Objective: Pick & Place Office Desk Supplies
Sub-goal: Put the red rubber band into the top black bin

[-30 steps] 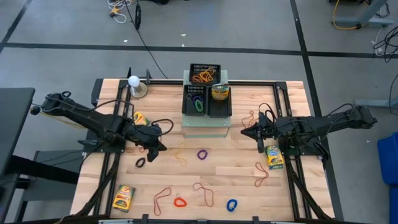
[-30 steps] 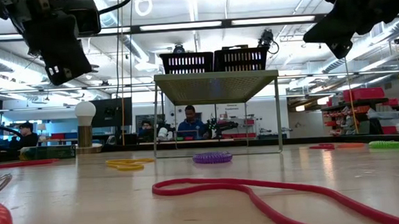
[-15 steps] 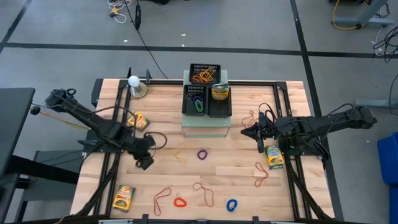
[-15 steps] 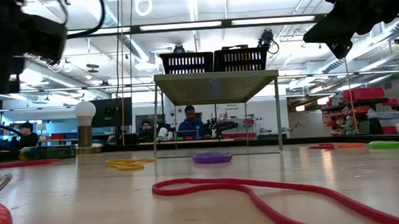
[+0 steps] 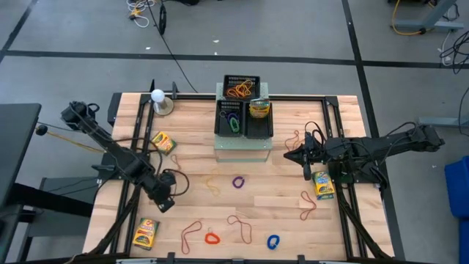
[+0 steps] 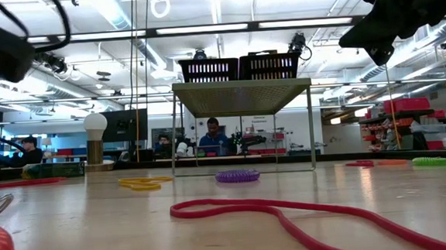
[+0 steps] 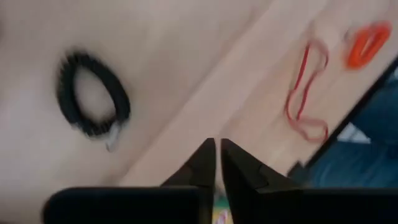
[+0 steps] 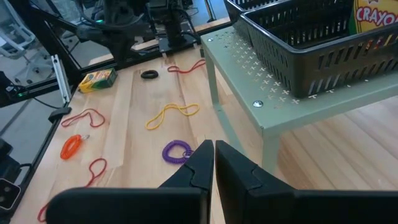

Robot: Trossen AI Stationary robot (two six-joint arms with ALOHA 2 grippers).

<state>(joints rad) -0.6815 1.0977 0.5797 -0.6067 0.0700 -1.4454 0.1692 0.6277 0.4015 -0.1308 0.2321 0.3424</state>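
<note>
Lighting is bright and even, from ceiling strip lights [image 6: 202, 29] seen in the low view; shadows on the bench [image 5: 293, 220] are faint. The left wrist view is smeared throughout: the black loop [image 7: 93, 102] and the red band [image 7: 308, 93] have soft edges. In the low view, the red band [image 6: 290, 214] nearest the camera is unsharp.

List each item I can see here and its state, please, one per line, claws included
Left claw: shut, empty, above the table near the black loop.
Right claw: shut, empty, off the table.
Black loop: flat on the table, free.
Purple loop: flat on the table.
Mesh trays: on the green box, holding bands and a crayon box.
Crayon box by the right arm: lying flat.
</note>
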